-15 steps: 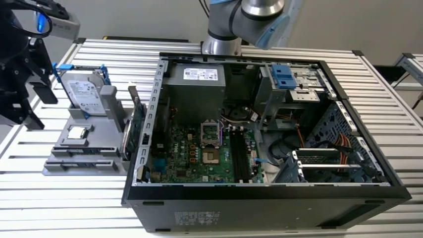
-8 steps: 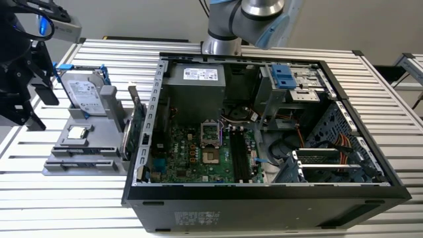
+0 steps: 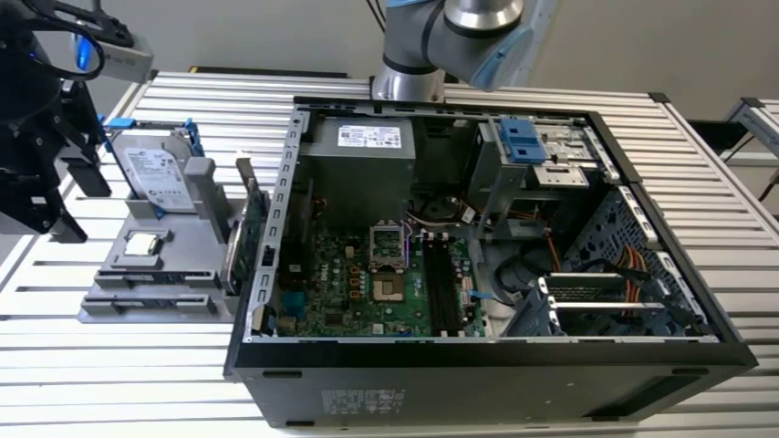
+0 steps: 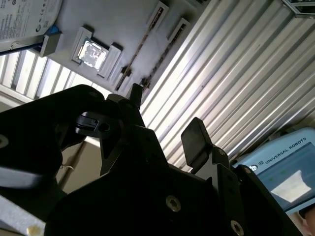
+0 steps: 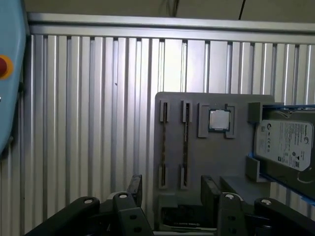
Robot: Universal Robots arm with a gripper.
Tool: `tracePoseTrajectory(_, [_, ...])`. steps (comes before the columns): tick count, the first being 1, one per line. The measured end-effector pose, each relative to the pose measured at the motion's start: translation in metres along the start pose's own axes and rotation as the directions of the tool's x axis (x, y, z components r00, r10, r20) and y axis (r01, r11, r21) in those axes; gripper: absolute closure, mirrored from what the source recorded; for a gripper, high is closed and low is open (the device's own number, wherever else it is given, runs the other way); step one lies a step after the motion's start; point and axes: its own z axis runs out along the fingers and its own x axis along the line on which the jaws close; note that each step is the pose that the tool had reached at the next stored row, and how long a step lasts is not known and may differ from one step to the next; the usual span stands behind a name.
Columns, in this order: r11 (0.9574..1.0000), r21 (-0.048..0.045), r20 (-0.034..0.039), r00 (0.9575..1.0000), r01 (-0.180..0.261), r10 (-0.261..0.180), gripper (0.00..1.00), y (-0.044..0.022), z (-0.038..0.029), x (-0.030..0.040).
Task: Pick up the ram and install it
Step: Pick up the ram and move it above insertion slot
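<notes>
Pincer (image 5: 172, 182): open, empty, near the grey holder (image 5: 216, 157).
Ram (image 5: 185, 145): on edge in a slot of the grey holder, untouched.

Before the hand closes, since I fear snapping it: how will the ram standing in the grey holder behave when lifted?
The ram looks a thin, flat board, so probably stiff and light, yet breakable if bent sideways. It stands on edge in slots of the grey holder, so it likely lifts straight out, but may bind if tilted.
</notes>
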Motion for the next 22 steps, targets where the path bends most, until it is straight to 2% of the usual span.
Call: tracePoseTrajectory(22, [1.0000,-0.0001,-0.0081,1.0000,0.000,0.000,0.00,-0.0002,0.0106,-0.0006])
